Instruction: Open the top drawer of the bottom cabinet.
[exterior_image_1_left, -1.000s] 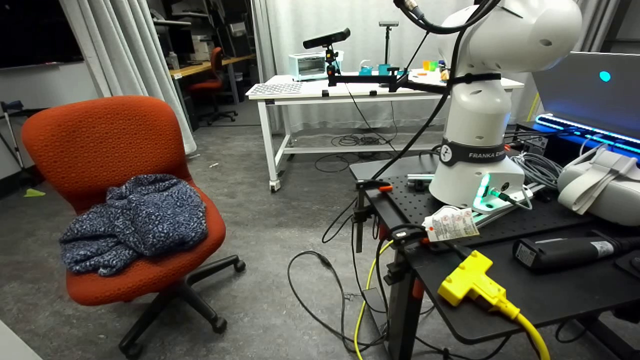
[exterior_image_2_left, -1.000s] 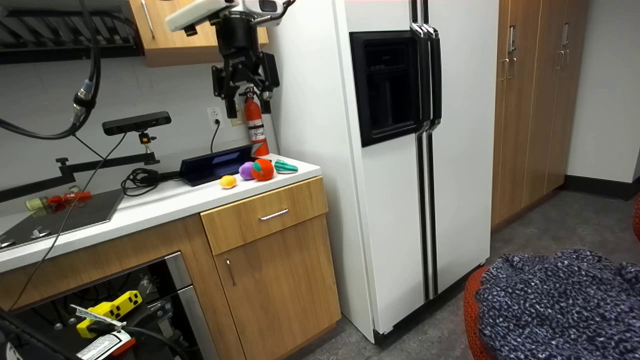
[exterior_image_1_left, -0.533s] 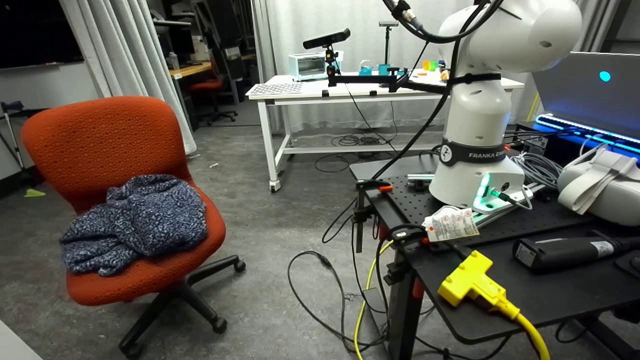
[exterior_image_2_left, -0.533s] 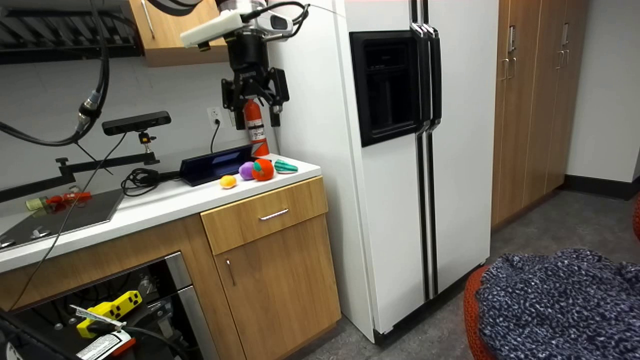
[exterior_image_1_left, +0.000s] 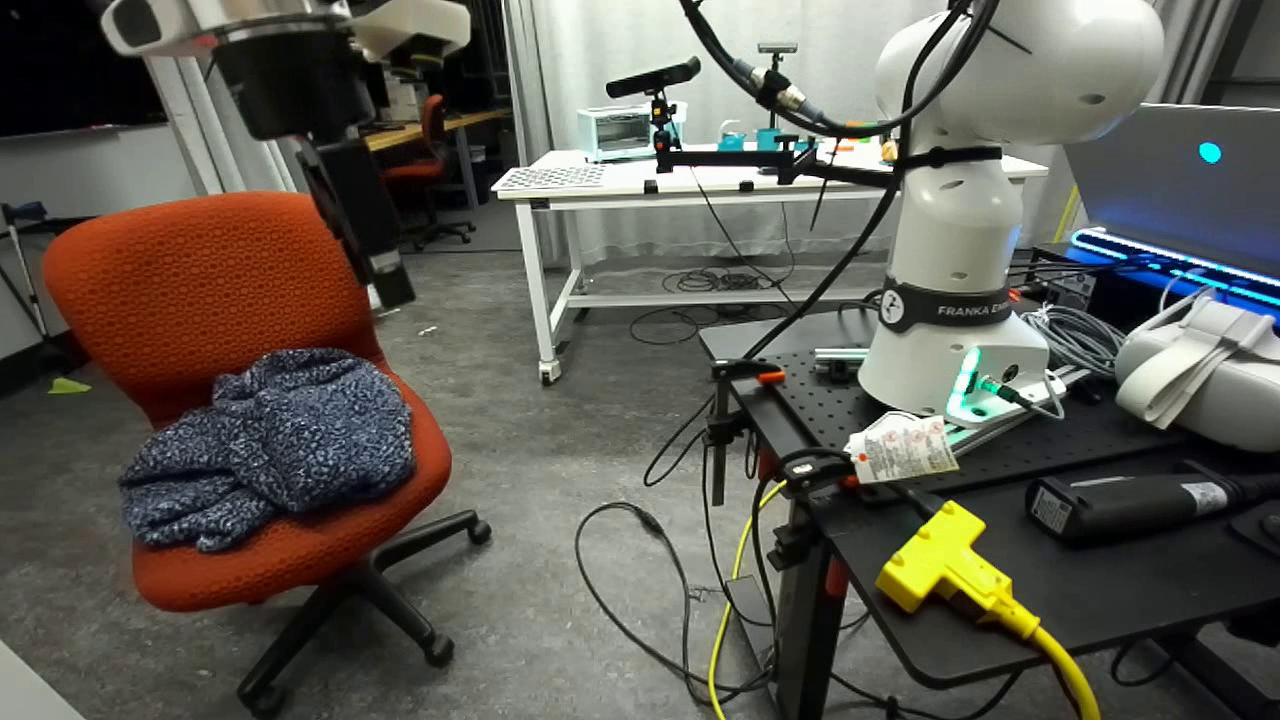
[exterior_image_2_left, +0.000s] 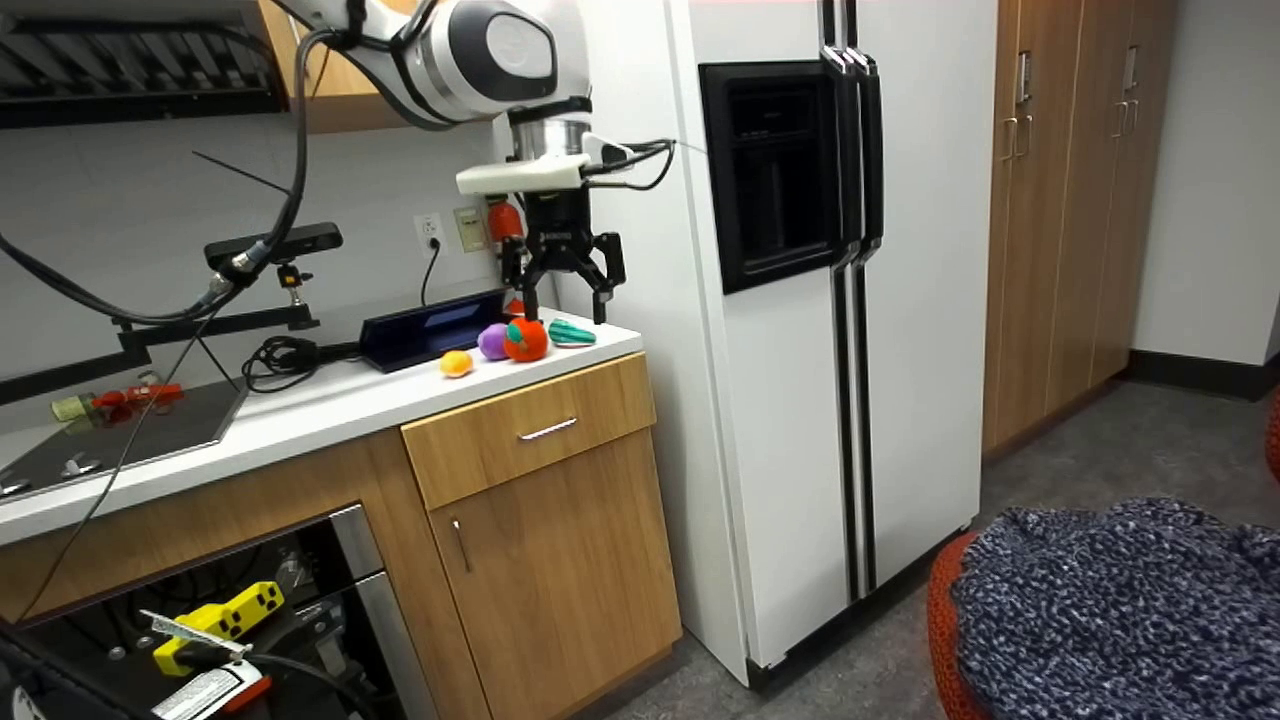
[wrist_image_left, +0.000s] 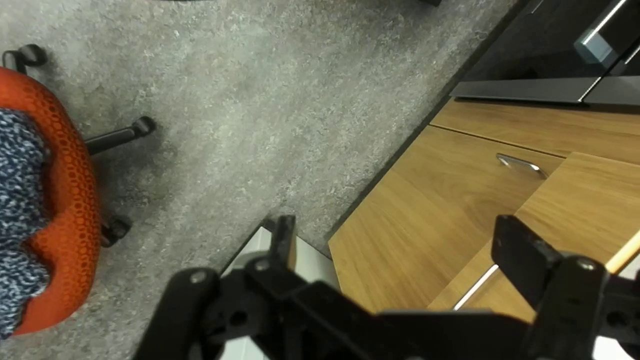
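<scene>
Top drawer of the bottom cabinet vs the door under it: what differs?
Height: the top drawer has a shallow front; the cabinet door is much taller.
Handle direction: the drawer handle runs along the drawer's width; the door handle runs upright.
Handle position: the drawer's sits near the middle of its front; the door's is by the upper corner, at left in an exterior view.
Shared: wood-grain fronts, slim silvery handles.
</scene>
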